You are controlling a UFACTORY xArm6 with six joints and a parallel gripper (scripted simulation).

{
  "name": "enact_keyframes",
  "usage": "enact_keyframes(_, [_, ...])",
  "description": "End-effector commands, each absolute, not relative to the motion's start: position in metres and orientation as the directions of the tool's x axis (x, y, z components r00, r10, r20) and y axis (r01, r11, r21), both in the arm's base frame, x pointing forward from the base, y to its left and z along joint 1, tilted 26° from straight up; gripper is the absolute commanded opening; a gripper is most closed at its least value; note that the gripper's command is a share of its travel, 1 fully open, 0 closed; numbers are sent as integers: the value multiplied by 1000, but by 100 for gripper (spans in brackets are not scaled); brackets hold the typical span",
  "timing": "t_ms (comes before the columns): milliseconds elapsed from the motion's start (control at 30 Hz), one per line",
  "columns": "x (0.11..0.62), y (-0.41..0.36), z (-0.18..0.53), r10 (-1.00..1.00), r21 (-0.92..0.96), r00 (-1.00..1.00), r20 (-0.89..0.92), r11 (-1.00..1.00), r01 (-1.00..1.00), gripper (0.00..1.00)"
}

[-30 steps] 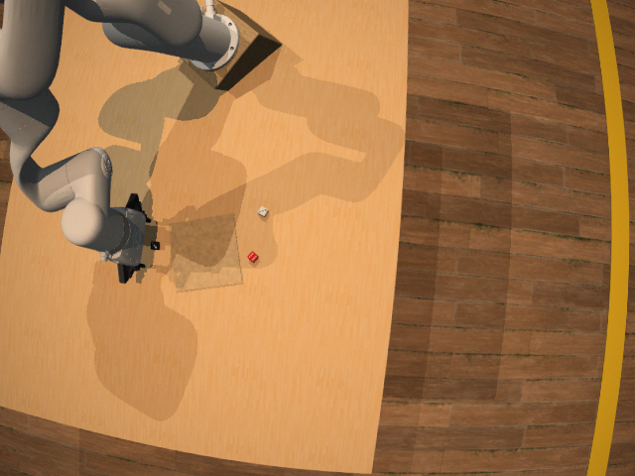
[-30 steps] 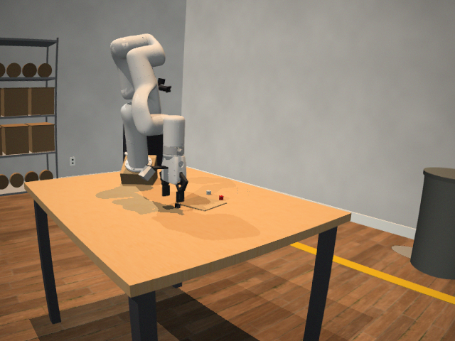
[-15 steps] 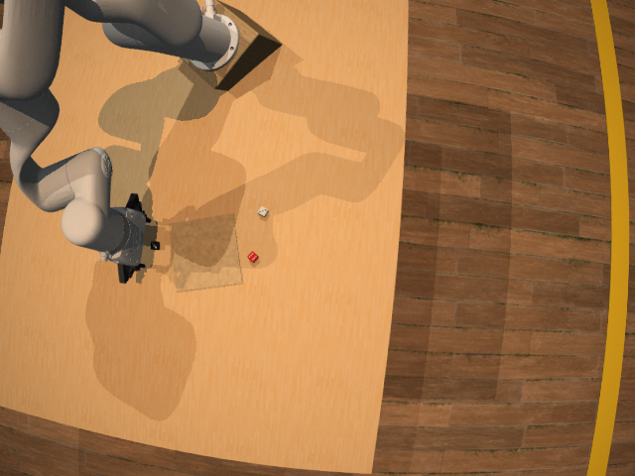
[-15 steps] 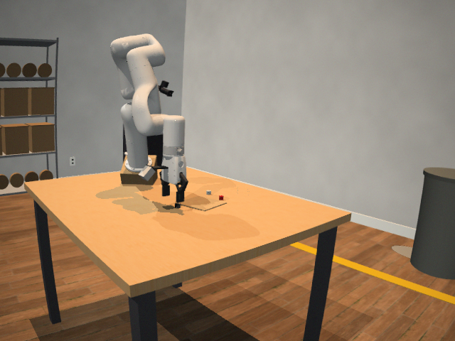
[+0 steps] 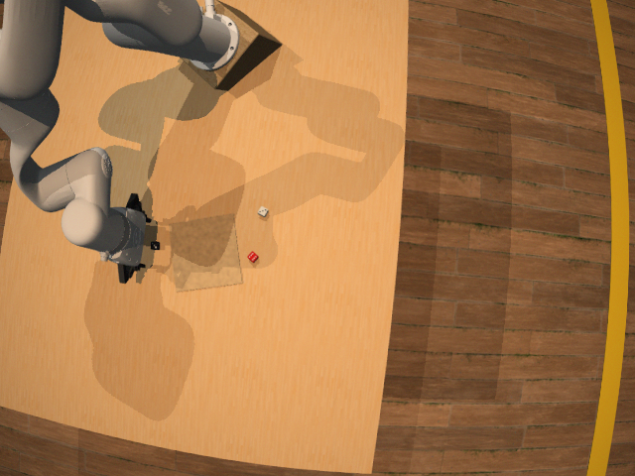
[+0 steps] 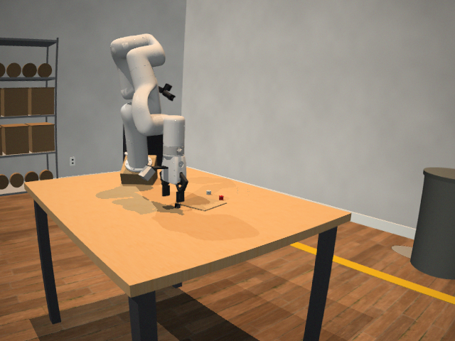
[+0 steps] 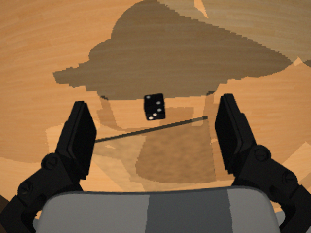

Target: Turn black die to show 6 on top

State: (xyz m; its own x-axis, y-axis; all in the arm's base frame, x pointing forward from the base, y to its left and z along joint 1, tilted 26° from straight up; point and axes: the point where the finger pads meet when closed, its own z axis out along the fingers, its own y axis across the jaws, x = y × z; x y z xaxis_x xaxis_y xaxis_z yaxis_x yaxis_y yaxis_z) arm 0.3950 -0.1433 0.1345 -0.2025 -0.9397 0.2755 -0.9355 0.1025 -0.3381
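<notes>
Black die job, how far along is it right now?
Done: nothing yet. The black die lies on the table beside the mat, three pips up. In hand: the open gripper hangs above it, holding nothing. Left: grasp, turn to 6, set on the mat, let go. White die and red die sit apart.

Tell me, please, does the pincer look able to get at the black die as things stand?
Probably yes: the open pincer hangs right above the black die, which lies alone on the table just off the mat, nothing between.
</notes>
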Motion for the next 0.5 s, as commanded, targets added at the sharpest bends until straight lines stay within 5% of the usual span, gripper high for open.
enact_keyframes(0, [396, -142, 135, -940, -341, -203, 276, 102, -935, 100])
enact_keyframes(467, [408, -86, 119, -940, -341, -203, 276, 102, -935, 100])
